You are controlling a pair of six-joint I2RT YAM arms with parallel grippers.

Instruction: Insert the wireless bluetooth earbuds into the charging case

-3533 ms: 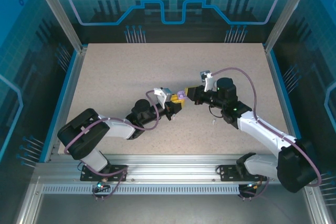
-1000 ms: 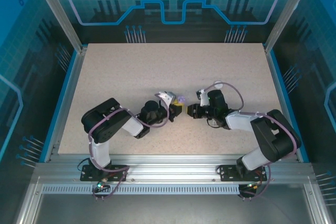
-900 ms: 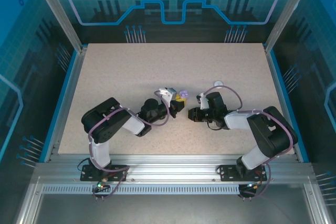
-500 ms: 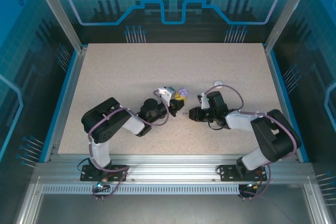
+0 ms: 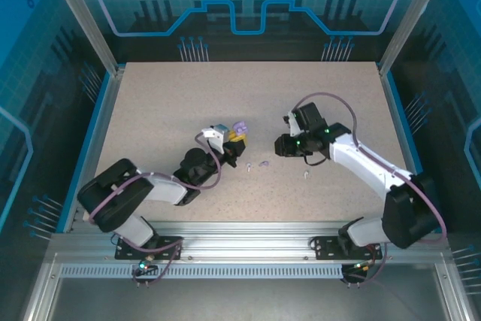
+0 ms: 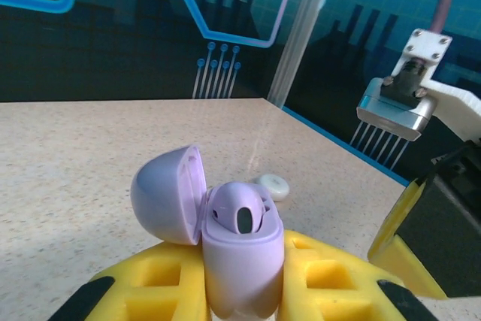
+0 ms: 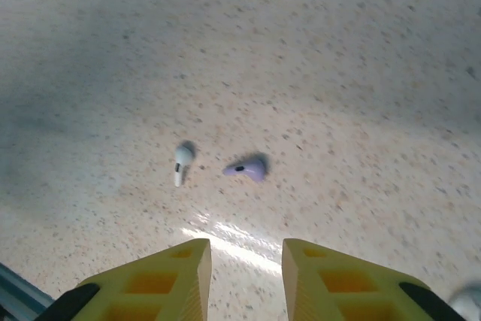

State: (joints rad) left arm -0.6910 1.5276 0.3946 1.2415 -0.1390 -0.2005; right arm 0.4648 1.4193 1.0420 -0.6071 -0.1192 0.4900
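Purple case (image 6: 242,261) pinched in left jaws; right jaws spread over purple bud (image 7: 246,169), tabletop (image 7: 338,50) open.

purple bud (image 7: 246,168): bare worktop (image 7: 338,73) all round; white bud (image 7: 181,162) near beside it
above buds: free; right jaws spread, nothing between
side block: left jaws holding purple case (image 5: 239,127), near

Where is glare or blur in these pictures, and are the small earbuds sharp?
Right wrist view: a glare streak on the table ahead of the yellow fingers; the white earbud and the purple earbud are sharp, with soft shadows. Left wrist view: the open purple case is sharp, the white case behind it softer. Top external view: even light, earbuds mere specks.
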